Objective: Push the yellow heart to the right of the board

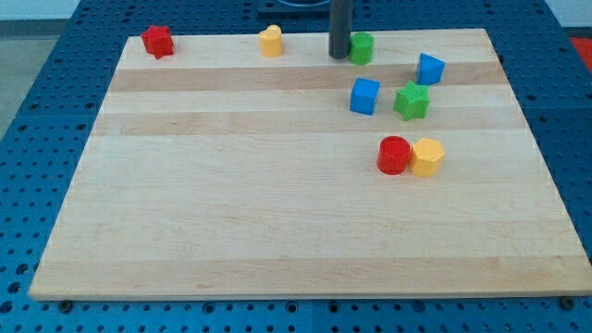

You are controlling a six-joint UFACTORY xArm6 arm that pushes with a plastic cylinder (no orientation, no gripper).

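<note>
Counter top edge close by. End effector a bare rod, no jaws to part or clamp; my tip just beside green block. Yellow heart near, to the view's left of my tip, apart. Pushed rightward, likely to jam against green block, or slide off that edge.
</note>
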